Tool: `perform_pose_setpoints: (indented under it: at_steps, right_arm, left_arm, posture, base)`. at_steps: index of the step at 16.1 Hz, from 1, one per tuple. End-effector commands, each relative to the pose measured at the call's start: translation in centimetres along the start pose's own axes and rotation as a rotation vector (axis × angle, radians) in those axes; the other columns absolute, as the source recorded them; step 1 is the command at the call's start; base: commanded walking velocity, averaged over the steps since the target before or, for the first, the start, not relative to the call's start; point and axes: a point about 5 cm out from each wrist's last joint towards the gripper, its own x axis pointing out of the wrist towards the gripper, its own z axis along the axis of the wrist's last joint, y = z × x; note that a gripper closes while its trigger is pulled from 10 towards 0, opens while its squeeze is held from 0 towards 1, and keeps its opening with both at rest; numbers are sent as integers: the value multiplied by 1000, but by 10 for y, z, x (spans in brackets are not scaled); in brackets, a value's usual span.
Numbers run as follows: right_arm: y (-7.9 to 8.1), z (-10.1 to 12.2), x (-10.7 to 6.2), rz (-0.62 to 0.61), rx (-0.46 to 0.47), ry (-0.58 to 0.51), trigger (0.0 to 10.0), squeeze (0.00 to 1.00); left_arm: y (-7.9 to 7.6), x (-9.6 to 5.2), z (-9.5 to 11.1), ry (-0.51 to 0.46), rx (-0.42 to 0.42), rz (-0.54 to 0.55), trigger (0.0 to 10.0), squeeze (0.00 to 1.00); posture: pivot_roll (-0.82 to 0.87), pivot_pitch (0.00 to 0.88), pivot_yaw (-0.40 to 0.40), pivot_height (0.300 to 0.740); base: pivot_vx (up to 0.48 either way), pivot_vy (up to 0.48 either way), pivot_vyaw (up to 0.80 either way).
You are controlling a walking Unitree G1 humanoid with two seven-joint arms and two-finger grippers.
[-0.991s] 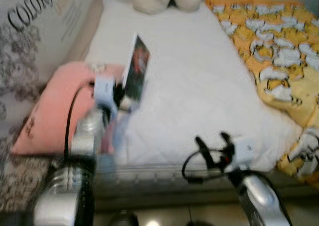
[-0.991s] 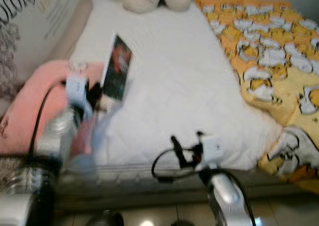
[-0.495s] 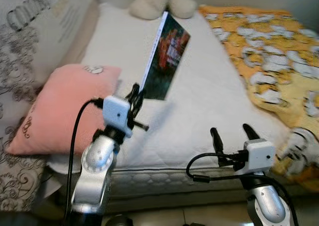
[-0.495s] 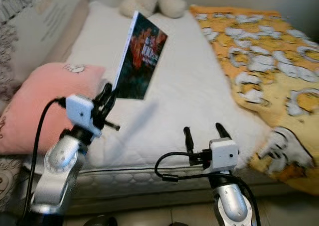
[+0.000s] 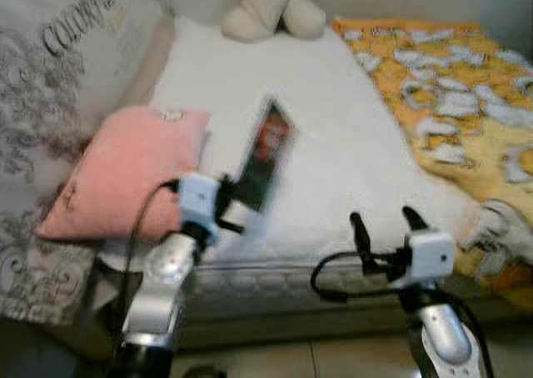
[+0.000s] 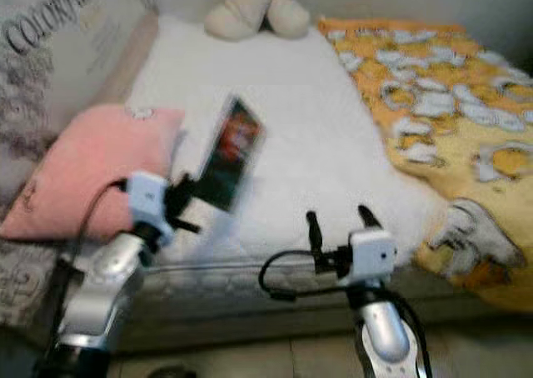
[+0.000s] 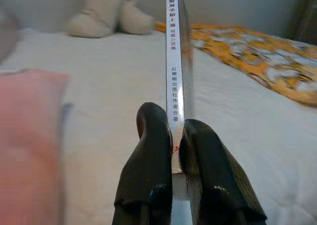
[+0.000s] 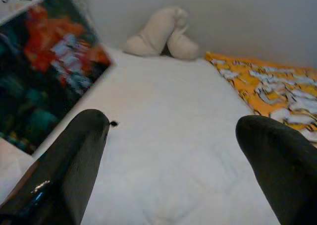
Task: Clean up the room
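A book (image 5: pixel 263 163) is held clamped in the left end effector (image 7: pixel 172 136) above the bed (image 5: pixel 333 128), the right end effector (image 5: pixel 385 224) spread apart, so carrying it away to storage is judged next.

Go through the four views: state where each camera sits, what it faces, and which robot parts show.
Left eye view: head camera, down at the bed; both arms, left gripper gripping the book.
Right eye view: same scene, right gripper open.
Left wrist view: along fingers pinching the book's spine.
Right wrist view: between spread fingers.
All share the plush toy.
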Motion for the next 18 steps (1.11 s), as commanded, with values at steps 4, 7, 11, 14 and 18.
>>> perform_pose_setpoints:
  at_steps: [4,7,11,14,18]
  right_arm:
    - [-5,-5,10,4,52,39,10000,0]
    - [-9,-2,23,-22,81,22,10000,0]
    - [-5,-3,30,-8,76,23,10000,0]
    - [-5,-4,29,-14,74,22,10000,0]
    - [-5,-7,25,-20,74,34,10000,0]
  left_arm:
    - [-5,-8,10,-43,6,34,0,0]
    - [-3,2,17,-62,44,33,0,0]
    - [-7,11,26,-85,83,-22,0,0]
    - [-16,16,26,-80,82,-76,0,0]
    - [-17,17,23,-69,49,-83,0,0]
  posture:
    - [-38,0,-26,740]
    - [-24,0,-23,740]
    - [-30,0,-11,740]
    - [-50,0,6,740]
    - [-58,0,13,740]
  base:
    - [0,0,0]
    - [0,0,508]
    - [0,0,0]
    - [0,0,0]
    - [190,0,0]
